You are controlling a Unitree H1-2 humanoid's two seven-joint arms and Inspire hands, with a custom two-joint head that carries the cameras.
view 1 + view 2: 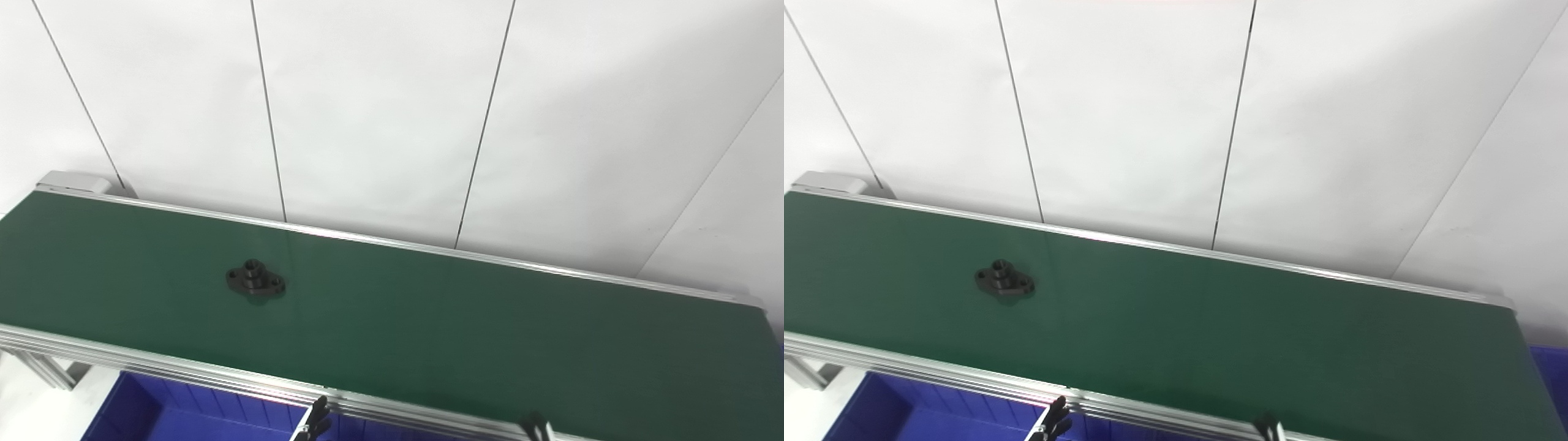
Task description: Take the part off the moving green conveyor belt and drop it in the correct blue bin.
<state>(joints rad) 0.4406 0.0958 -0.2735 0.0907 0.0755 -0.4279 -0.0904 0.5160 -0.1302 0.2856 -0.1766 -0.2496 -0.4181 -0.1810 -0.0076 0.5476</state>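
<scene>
The black part (255, 280) lies on the green belt (429, 318) left of centre, the blue bin (184, 413) at lower left shows nothing inside, and only my dark fingers (318, 415) peek in, their spread untellable.

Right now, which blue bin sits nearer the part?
The lower-left bin, under the belt's near rail; the other bin peeks out past the belt's far right end.
</scene>
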